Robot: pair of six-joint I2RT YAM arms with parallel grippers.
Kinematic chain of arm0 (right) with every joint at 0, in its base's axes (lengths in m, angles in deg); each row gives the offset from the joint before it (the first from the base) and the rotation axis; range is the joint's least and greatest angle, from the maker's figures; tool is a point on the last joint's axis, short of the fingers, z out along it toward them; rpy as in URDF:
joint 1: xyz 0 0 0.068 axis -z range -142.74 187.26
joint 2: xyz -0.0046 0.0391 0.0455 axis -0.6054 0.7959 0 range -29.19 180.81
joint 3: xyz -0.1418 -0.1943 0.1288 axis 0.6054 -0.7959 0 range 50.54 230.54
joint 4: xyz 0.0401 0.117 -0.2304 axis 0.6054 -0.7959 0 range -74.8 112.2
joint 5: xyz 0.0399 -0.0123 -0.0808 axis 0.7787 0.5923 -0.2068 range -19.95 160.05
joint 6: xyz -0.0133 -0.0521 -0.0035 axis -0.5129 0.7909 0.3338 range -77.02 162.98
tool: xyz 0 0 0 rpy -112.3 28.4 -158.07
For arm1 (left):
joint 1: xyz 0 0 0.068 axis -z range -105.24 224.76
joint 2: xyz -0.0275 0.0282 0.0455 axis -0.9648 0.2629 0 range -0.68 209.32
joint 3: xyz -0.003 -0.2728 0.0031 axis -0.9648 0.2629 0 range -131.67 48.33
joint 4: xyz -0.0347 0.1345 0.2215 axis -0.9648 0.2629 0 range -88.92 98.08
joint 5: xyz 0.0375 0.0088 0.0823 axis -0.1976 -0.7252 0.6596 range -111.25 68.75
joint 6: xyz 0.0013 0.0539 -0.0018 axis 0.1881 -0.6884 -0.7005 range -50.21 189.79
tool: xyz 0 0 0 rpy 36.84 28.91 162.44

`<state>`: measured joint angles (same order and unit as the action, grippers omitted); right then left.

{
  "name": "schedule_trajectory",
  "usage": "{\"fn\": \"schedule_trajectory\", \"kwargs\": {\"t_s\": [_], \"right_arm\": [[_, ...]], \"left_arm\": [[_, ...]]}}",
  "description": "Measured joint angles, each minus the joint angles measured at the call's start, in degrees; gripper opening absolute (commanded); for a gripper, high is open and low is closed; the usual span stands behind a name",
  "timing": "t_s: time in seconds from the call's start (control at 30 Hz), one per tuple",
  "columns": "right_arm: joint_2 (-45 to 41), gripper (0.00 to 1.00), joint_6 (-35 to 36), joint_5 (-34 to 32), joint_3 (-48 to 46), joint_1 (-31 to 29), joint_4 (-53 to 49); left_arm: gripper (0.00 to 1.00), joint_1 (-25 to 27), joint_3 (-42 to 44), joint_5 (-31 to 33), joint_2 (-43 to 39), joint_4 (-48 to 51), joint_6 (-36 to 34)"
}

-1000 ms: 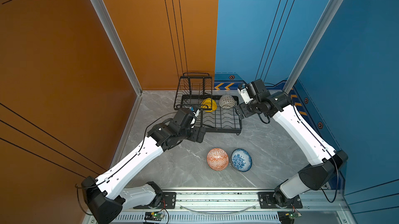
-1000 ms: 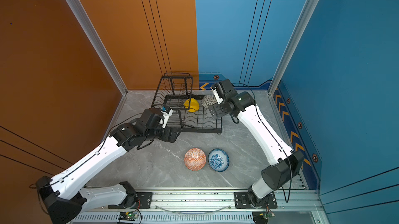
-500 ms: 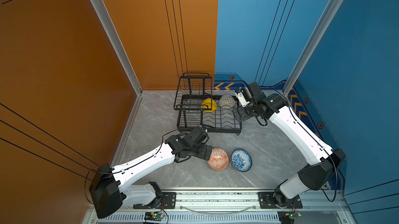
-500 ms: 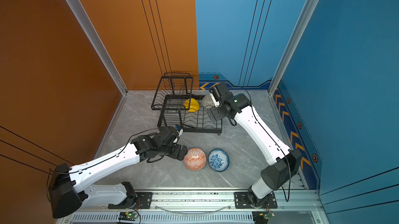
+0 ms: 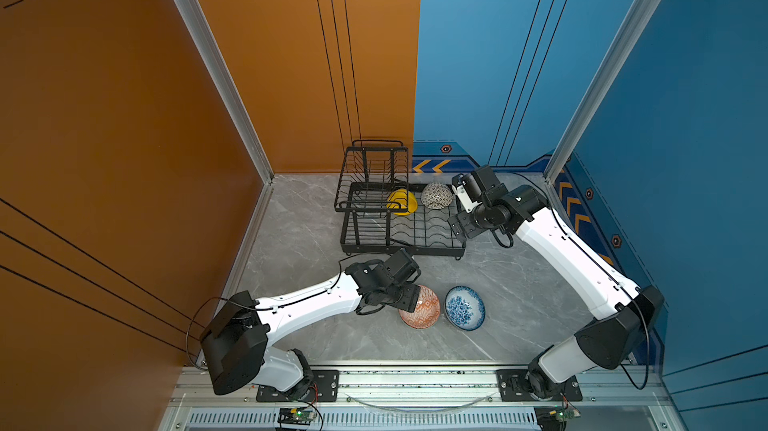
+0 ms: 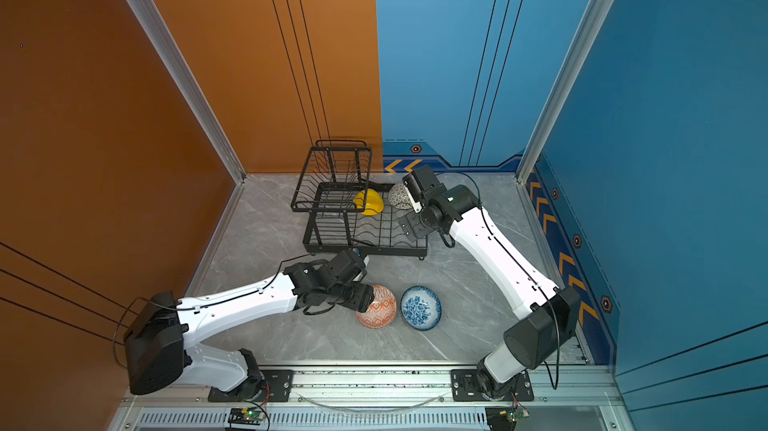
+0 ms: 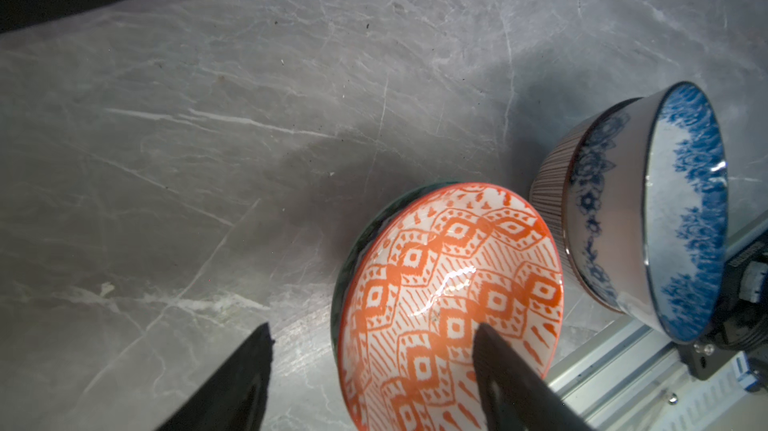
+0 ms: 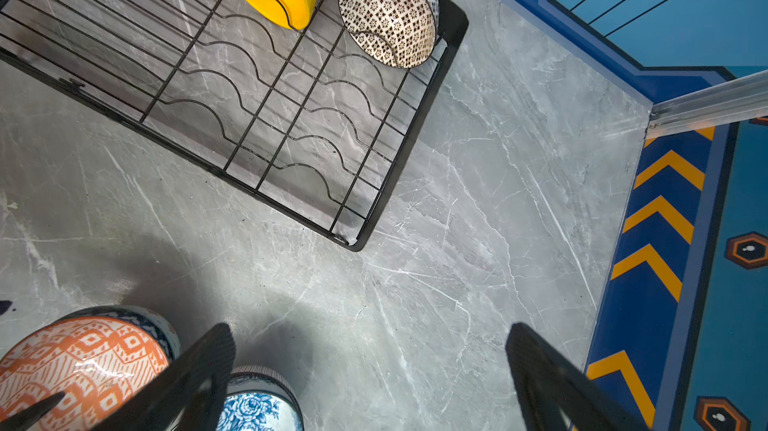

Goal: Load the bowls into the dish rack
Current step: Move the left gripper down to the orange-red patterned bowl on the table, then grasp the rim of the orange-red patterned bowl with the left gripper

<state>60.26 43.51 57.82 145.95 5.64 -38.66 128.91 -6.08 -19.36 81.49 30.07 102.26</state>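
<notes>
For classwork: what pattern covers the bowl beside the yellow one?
Bowl: fine dark lattice; right wrist view.

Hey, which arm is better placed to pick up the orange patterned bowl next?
Left. The left pincer straddles the orange bowl at its rim, one finger inside and one outside, jaws open. The right pincer hangs open beside the dish rack, away from that bowl.

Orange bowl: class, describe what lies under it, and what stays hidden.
A second bowl sits under the orange bowl; only its dark greenish rim shows. Its inside and pattern are covered.
</notes>
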Motion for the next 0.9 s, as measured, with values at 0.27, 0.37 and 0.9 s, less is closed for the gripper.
{"fn": "schedule_trajectory", "kwargs": {"t_s": [0.27,0.37,0.9], "right_arm": [[-0.2,1.0,0.0,-0.02,-0.37,0.0,0.31],[-0.44,1.0,0.0,-0.02,-0.59,0.0,0.44],[-1.4,1.0,0.0,-0.02,-1.55,0.0,1.44]], "left_arm": [[0.35,1.01,-0.02,0.66,3.5,-0.76,0.76],[0.29,1.05,-0.04,1.31,3.82,-0.72,0.98],[0.1,1.77,-1.75,4.57,4.72,2.84,0.59]]}}
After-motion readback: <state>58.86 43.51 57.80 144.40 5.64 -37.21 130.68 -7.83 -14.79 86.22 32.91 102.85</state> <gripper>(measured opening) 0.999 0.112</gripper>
